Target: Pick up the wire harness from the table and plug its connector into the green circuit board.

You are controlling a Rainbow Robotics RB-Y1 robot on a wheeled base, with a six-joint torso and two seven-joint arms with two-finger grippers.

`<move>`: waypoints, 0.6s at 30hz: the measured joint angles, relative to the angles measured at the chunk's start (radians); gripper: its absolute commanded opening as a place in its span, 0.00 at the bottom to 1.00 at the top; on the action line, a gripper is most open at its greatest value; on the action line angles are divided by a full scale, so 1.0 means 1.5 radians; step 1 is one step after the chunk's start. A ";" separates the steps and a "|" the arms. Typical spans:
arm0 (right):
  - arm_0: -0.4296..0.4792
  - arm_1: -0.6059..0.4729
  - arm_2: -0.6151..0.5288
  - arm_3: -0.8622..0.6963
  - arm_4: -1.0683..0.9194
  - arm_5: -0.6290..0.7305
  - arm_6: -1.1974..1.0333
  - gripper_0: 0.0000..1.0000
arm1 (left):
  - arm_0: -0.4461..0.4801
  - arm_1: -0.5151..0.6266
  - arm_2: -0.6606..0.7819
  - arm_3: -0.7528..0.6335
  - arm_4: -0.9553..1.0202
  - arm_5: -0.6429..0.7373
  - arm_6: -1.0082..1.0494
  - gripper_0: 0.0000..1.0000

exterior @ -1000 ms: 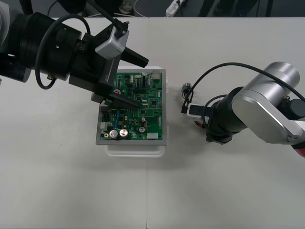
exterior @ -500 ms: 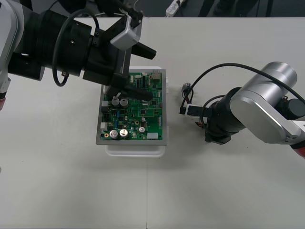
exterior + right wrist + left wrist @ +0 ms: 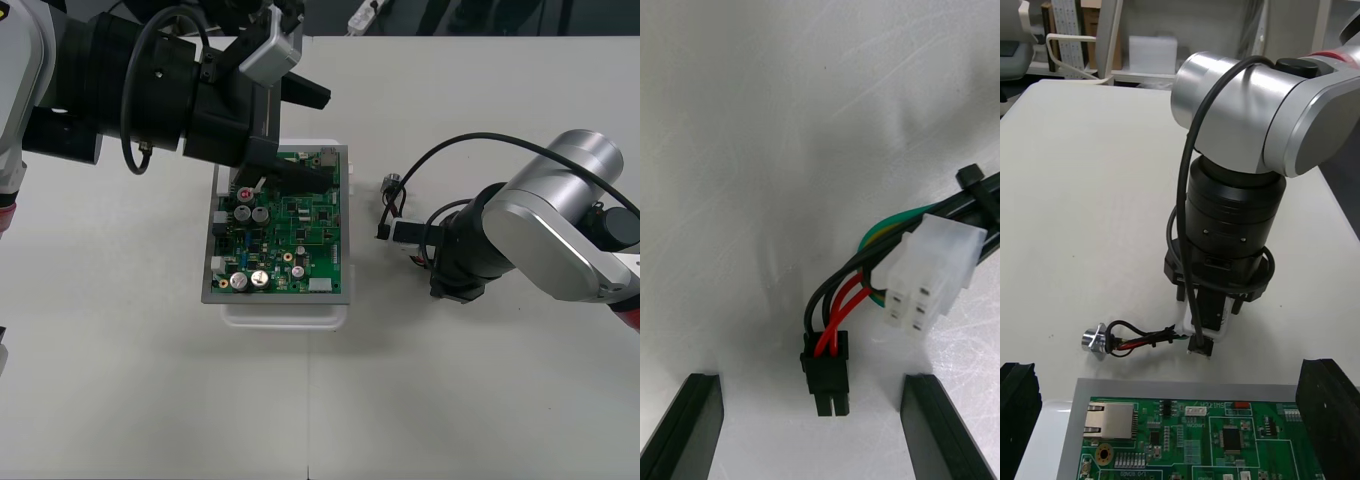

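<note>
The wire harness (image 3: 388, 208) lies on the table right of the green circuit board (image 3: 290, 235), with its metal socket (image 3: 392, 184) at the far end. My right gripper (image 3: 415, 245) points straight down at the harness's near end. In the right wrist view that gripper (image 3: 816, 379) is open. The black plug (image 3: 825, 375) with red and black wires lies on the table between its fingers (image 3: 700, 420), touching neither. A white connector (image 3: 929, 274) lies beside the plug. My left gripper (image 3: 300, 135) hangs open over the board's far left part. In the left wrist view its fingers (image 3: 1019, 405) stand wide apart above the board (image 3: 1195, 435).
The board sits on a white base (image 3: 285, 315) whose lip sticks out at the near side. The left wrist view looks past the socket (image 3: 1094, 339) and wires (image 3: 1146, 339) to the right arm's wrist (image 3: 1225, 225). A dark cable (image 3: 470, 145) loops over the right arm.
My left arm has moved right and toward the board's far edge, uncovering more of the board. The right arm and the harness have stayed almost still.
</note>
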 measured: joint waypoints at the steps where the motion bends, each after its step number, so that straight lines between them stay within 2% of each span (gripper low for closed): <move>1: 0.000 0.000 0.000 0.000 0.000 0.000 0.000 0.69 | -0.001 0.000 0.000 0.000 -0.003 0.001 0.002 1.00; 18: 0.000 0.000 0.000 0.000 0.008 0.000 0.000 0.69 | -0.001 0.000 0.000 0.000 -0.013 0.001 0.005 1.00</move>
